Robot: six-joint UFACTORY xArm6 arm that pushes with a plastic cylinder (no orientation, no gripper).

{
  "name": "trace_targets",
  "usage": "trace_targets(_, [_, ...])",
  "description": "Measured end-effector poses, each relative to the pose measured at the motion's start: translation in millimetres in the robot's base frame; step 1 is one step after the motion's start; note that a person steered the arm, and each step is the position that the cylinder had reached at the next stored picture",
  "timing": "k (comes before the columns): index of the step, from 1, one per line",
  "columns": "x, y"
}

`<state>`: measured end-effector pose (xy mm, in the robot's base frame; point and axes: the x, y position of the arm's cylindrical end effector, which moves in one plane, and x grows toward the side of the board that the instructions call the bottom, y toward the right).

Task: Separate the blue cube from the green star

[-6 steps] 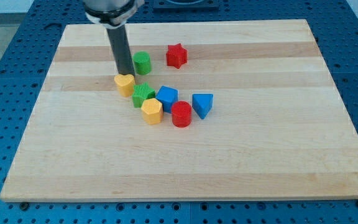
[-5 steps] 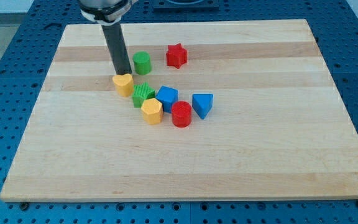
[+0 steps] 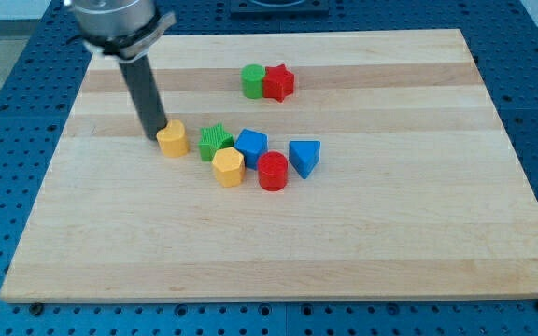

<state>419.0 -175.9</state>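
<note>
Shifted left, my tip (image 3: 155, 138) touching yellow block (image 3: 172, 138), no jaws, green star (image 3: 215, 141) against blue cube (image 3: 251, 147)

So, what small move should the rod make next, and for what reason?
Probably I should bring my tip around the yellow heart block, which it now touches on the view's left, toward the seam between the green star and the blue cube. These two still sit touching, and the tip is on the far side of the star from the cube.
</note>
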Motion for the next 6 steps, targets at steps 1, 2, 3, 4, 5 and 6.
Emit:
trace_targets(1, [39.9,-20.6])
trace_targets(2, [58.7,-11.3])
trace_targets(3, [65.9,2.6])
trace_targets(4, [40.6,24.9])
trace_targets(5, [0.4,62.9])
trace_targets(6, [-4.9,129.1])
